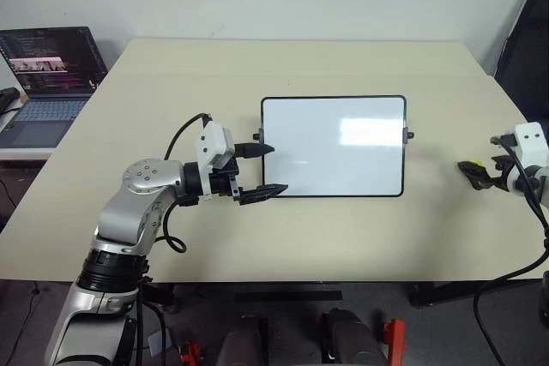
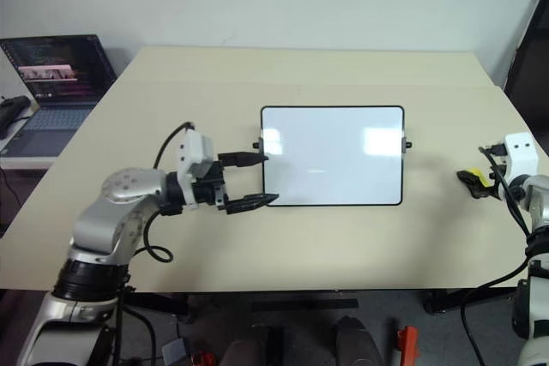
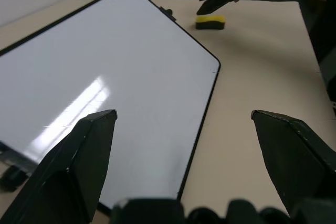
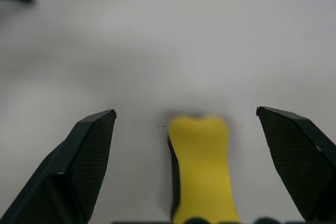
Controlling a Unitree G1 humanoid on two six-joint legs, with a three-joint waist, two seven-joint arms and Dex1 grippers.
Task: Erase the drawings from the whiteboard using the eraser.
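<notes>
The whiteboard (image 1: 334, 145) stands tilted at the middle of the beige table, glossy white in a thin black frame. Of the drawings, I make out none. My left gripper (image 1: 276, 169) is open at the board's left edge, its fingers over the lower left corner. The eraser (image 3: 210, 21), a small yellow block with a black underside, lies on the table to the right of the board. My right gripper (image 4: 185, 113) is open just above it; the eraser (image 4: 202, 166) sits between the spread fingers, touching neither.
An open laptop (image 1: 47, 75) stands on a lower side table (image 1: 17, 153) at the far left. A dark object (image 1: 525, 40) leans at the back right corner. Bare tabletop (image 1: 257, 66) stretches behind the board.
</notes>
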